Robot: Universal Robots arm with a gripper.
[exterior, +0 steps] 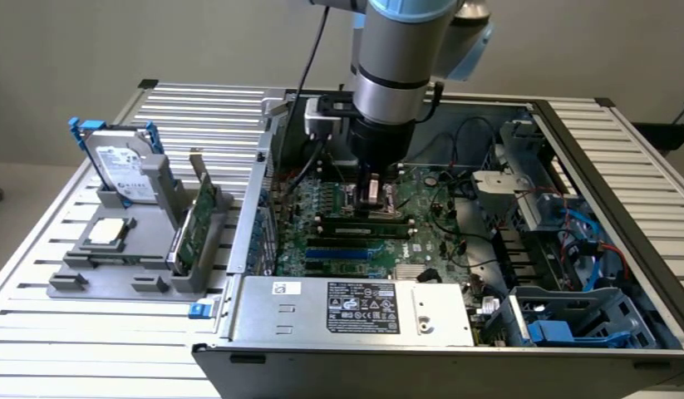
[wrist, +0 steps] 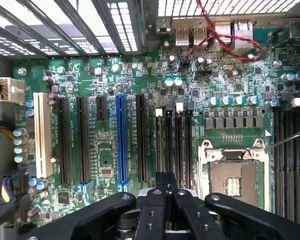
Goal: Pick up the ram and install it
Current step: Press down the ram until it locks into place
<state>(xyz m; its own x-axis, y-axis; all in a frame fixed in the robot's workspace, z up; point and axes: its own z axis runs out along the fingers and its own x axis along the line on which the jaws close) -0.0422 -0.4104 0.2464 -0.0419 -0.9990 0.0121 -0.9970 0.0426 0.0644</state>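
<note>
The ram [exterior: 364, 223], a long narrow dark-green stick, stands on edge in a memory slot on the motherboard [exterior: 430, 237] inside the open computer case. My gripper [exterior: 375, 199] hangs straight down over the middle of the ram, its tips at or just above the stick's top edge. In the wrist view the fingertips [wrist: 165, 177] are pressed together in line with the row of black memory slots [wrist: 174, 142] beside the bare processor socket [wrist: 235, 177]. Nothing shows between the fingers.
A grey holder [exterior: 131, 278] at the exterior view's left carries a hard drive with blue rails [exterior: 125, 170], a processor [exterior: 106, 233] and a green expansion card [exterior: 198, 220]. Case walls, a power supply [exterior: 358, 307], cables [exterior: 591, 241] and a drive cage [exterior: 563, 320] surround the board.
</note>
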